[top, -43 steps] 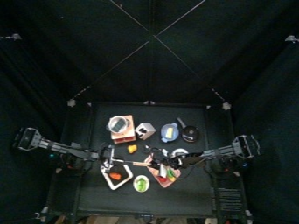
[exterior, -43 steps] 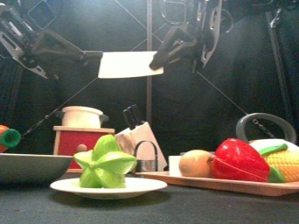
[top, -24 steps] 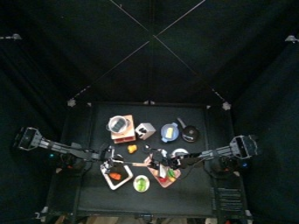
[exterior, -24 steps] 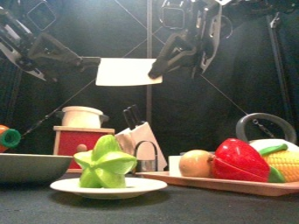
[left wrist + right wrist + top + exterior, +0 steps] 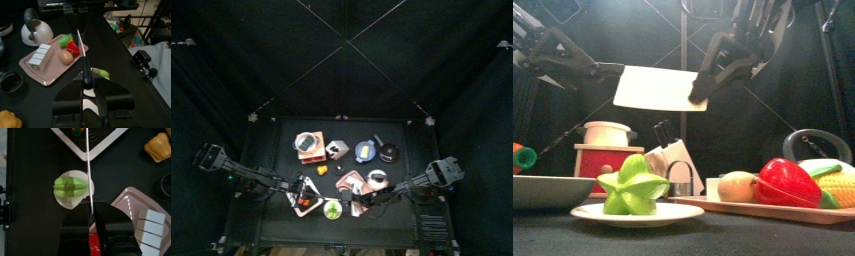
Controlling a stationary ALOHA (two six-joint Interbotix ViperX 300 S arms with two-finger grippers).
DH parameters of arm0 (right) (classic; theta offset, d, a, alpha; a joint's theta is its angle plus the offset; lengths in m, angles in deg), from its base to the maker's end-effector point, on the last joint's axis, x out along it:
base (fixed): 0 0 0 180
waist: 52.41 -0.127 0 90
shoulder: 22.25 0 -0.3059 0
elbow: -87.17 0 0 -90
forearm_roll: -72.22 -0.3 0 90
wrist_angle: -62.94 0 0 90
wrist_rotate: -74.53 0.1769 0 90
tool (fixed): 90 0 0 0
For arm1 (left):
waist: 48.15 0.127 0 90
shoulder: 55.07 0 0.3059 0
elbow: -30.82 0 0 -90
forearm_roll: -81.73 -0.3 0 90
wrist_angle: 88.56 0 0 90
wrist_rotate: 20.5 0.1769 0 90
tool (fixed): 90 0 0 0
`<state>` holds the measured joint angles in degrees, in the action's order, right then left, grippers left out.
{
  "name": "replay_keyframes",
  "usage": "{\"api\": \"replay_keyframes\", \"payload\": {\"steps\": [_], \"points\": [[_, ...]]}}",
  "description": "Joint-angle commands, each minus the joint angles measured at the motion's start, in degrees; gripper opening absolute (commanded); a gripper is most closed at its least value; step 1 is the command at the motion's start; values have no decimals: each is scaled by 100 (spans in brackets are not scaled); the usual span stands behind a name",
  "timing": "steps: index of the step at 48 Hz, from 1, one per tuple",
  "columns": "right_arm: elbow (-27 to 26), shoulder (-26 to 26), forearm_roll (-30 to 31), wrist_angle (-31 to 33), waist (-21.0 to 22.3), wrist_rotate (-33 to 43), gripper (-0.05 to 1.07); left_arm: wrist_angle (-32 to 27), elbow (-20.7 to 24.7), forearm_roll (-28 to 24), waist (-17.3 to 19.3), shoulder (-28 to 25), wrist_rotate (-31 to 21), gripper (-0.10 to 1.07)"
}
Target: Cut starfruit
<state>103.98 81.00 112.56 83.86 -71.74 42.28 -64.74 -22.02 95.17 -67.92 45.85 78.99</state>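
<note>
Starfruit [image 5: 633,186] apparently below right hand [image 5: 702,93].

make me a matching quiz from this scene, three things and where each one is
Things:
1. starfruit
2. red pepper
3. cleaver

Places:
a. up in the air, above everything on the table
b. on the white plate
c. on the pink board, beside the corn

Pairs: 1-b, 2-c, 3-a
</note>
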Motion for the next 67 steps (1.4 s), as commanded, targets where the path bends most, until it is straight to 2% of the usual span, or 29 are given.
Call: {"api": "replay_keyframes", "payload": {"steps": [1,6,14,16,23,30,40,50,67], "points": [[-149,18,-79,88,-88,18,30,18,229,387,-316,-237,299,38],[-185,114,-237,70,-105,79,30,62,316,932,-519,-413,721,38],[-290,176,-149,62,-237,413,30,316,202,2241,-1020,-501,1397,38],[-316,193,-97,88,-290,483,30,492,149,2698,-1222,-510,1582,38],[-352,299,70,211,-422,800,30,1028,9,3814,-1573,-519,2294,37],[-352,466,246,299,-492,993,30,1055,53,4412,-1688,-729,2751,37],[-457,642,237,281,-501,993,30,835,211,4430,-1758,-1046,2769,38],[-501,677,229,237,-580,993,30,624,246,4430,-1846,-1063,2769,38],[-527,765,202,167,-633,993,30,615,211,4351,-1942,-1099,2760,38]]}}
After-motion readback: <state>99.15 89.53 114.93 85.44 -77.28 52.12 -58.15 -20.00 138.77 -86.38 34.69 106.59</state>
